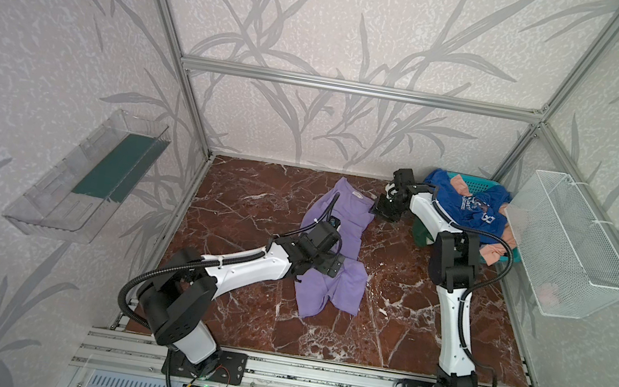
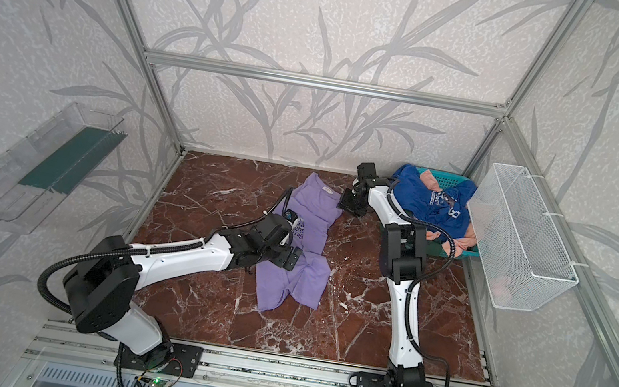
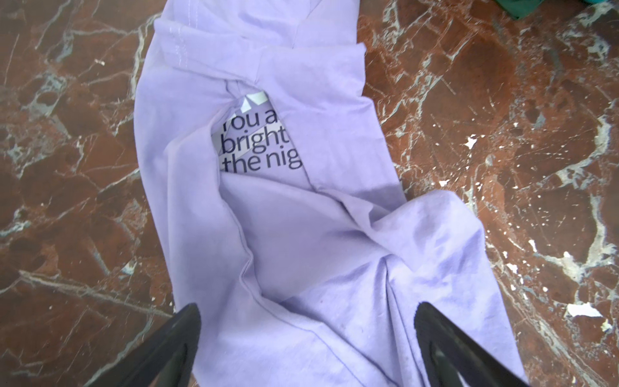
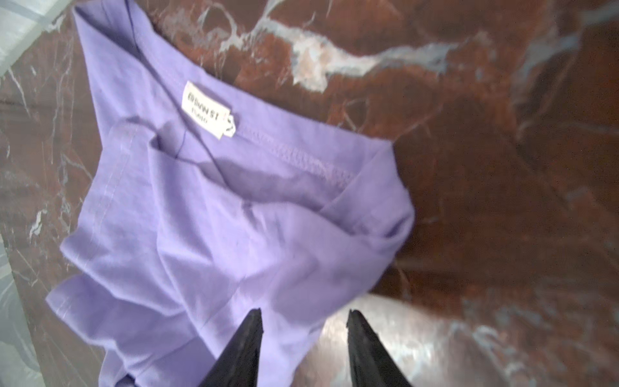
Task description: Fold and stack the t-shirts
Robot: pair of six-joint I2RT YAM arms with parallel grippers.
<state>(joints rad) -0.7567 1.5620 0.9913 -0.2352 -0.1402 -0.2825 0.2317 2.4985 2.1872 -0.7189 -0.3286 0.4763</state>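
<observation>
The left gripper [image 3: 307, 308] has its two black fingers [image 3: 174, 345] spread as wide as they go and empty. They hover over the near half of the purple shirt [image 3: 301, 234], with cloth showing across the whole gap; whether the tips touch it I cannot tell. The right gripper [image 4: 304, 313] has its fingers [image 4: 241, 351] only part way apart with a clear gap between them. They straddle the shirt's side edge near the neck end, one finger over cloth and one over bare table [image 4: 469, 167], and nothing is pinched. The shirt is thin, light, limp knit. I judge it will sag and bunch wherever it is lifted and slide easily on the smooth marble-look top, and a pinch may catch only one layer. It lies crumpled lengthwise in the middle of the table. The end with the white label [image 4: 204, 109] points toward the far wall and the other end toward the robot, and the cloth is folded over itself so only part of the dark print [image 3: 258, 144] peeks out. The best holds are probably the stitched edges: the seam by the label for the right, and an edge at the near end for the left. In the far right corner a blue shirt [image 1: 460, 210], a peach one [image 1: 494, 253] and a dark green one [image 1: 421, 235] lie heaped, unfolded, in and over a teal basket [image 1: 465, 180].
</observation>
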